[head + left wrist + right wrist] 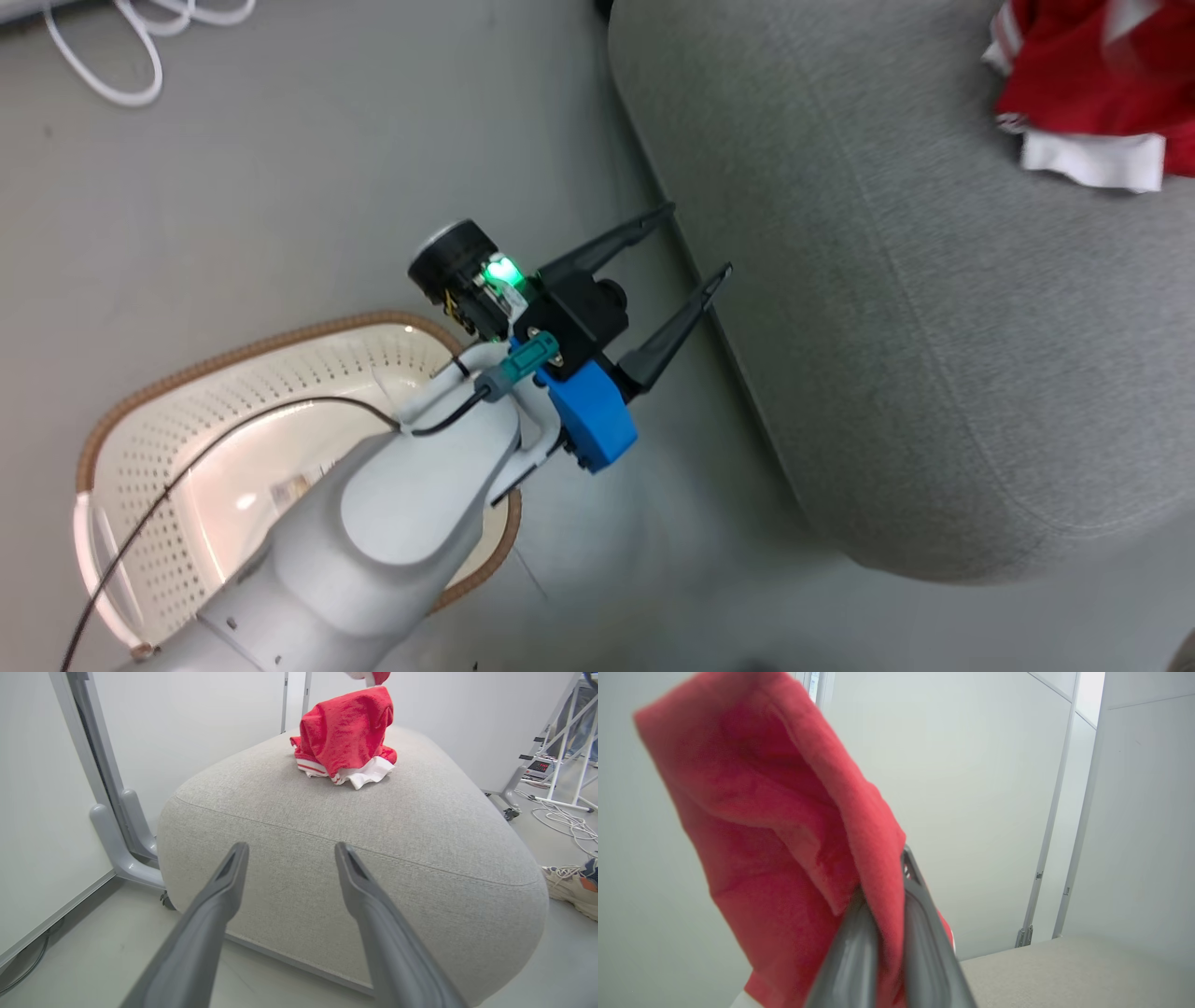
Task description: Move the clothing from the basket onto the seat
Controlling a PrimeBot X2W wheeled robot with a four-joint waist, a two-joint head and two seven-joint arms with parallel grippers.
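Over the grey upholstered seat (327,812), we are logging soft red clothing (343,732): likely light, limp, best pinched at folds; right end effector (882,872) clamping it, left end effector (290,848) gaping.

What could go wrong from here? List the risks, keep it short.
1. The right gripper is shut on the clothing, whose lower end is heaped on the seat; on release the fabric may cling to a finger and be dragged off.
2. The open left gripper hangs close to the seat's side; a turn could bump it.
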